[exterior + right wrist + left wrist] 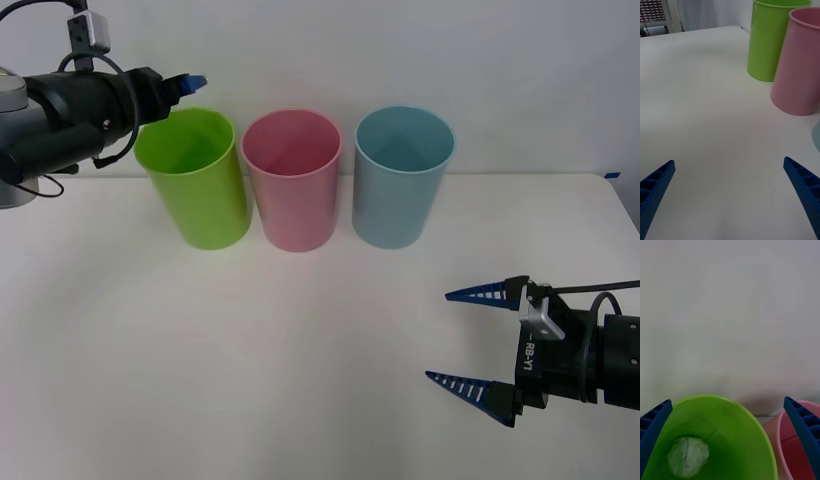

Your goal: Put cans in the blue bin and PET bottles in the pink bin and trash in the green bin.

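Deep inside the green bin (pixel 733 427), the trash (pixel 687 456), under the released left tool (pixel 728 435); right tool (pixel 468 338) spread wide.

Black arms, looped cables, blue ribbed fingers (pixel 472 293), RB-Y1 marking

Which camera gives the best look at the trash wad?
The left wrist view: it looks at a slant into the green bin, where the trash lies at the bottom. The front and right wrist views catch just the bin's outside, rim and upper inside wall.
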